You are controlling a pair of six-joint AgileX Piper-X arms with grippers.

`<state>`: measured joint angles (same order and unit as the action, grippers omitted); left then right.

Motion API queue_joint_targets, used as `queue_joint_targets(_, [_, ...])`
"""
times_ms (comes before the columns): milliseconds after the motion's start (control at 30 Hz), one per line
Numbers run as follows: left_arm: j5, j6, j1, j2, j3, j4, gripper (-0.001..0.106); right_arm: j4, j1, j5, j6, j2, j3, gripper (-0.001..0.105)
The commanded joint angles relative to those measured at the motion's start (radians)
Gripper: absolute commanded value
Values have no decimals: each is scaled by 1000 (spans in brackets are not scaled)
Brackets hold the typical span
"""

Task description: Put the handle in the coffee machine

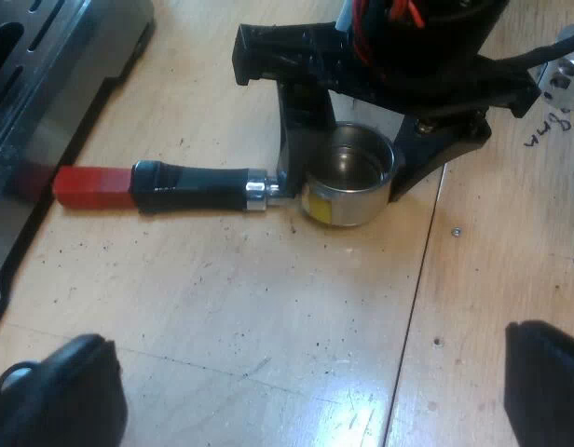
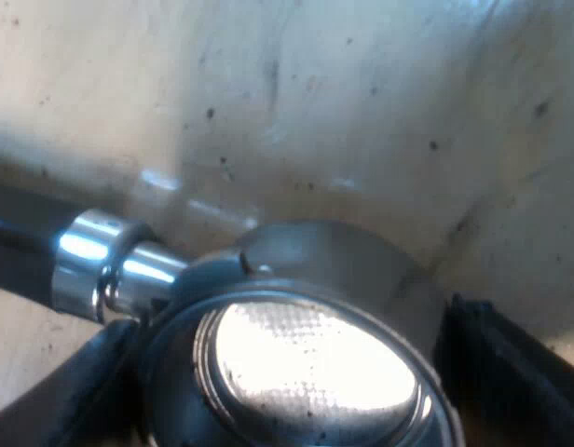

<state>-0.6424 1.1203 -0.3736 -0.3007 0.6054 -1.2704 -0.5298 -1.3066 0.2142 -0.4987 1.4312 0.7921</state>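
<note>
Left wrist view: the metal holder [image 1: 222, 188] lies flat on the wooden table [image 1: 222, 307], its red end [image 1: 89, 186] pointing at the base of the espresso machine [image 1: 45, 56] and just beside it. The right gripper [image 1: 348, 186] straddles the holder's basket [image 2: 310, 368], a finger pressed against each side, so the grasp looks made. The left gripper [image 1: 301, 386] hangs nearby, fingers spread wide and empty. Lifting, carrying to the machine's front and locking in all remain.
</note>
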Motion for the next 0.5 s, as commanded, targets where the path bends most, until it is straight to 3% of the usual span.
queue_joint_targets(33, [1, -4, -4, -2, 8, 18, 84, -29, 1, -7, 32, 2, 1, 32])
queue_joint_targets(100, [1, -4, -4, -2, 8, 20, 84, -26, 1, -11, 79, 2, 1, 3])
queue_joint_targets(133, [1, -4, -4, -2, 8, 20, 84, -24, 1, -17, 94, 2, 1, 0])
queue_joint_targets(500, [-7, -4, -4, -2, 8, 20, 84, -85, 1, -58, 334, -79, 1, 0])
